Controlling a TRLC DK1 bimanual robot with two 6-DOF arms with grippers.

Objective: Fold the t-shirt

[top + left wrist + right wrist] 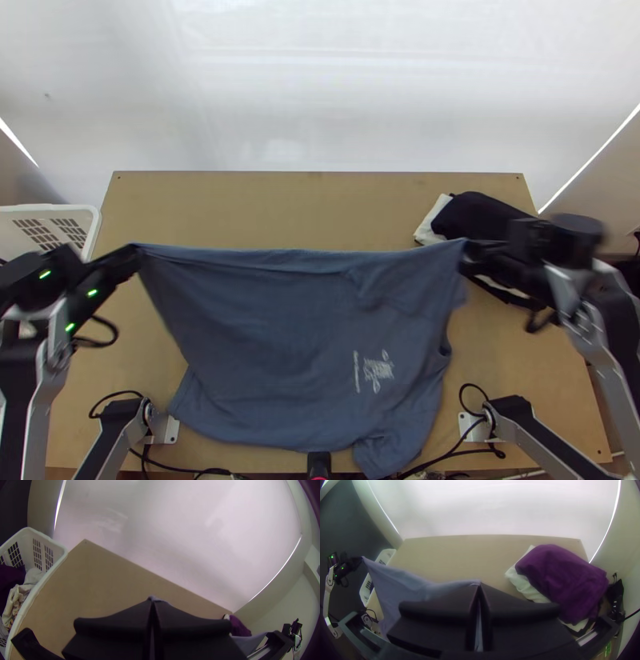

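We find the t-shirt (280, 344) stretched between both grippers, its far edge drawn nearly straight and the rest spread toward the table's (264, 204) near edge. We record the left gripper (137, 253) closed on one corner and the right gripper (467, 249) closed on the other. Beyond the right corner we note purple cloth (556, 576) heaped on white cloth (526, 586); a white basket (50, 209) stands at the table's left side.

Your left arm (42, 376) and right arm (596, 340) pair silver-grey links (34, 420) with black joints (508, 408). Your left one carries small green lights (92, 293) and a looping black cable (114, 330). Your black fingers (436, 613) are broad, tapering at their tips.
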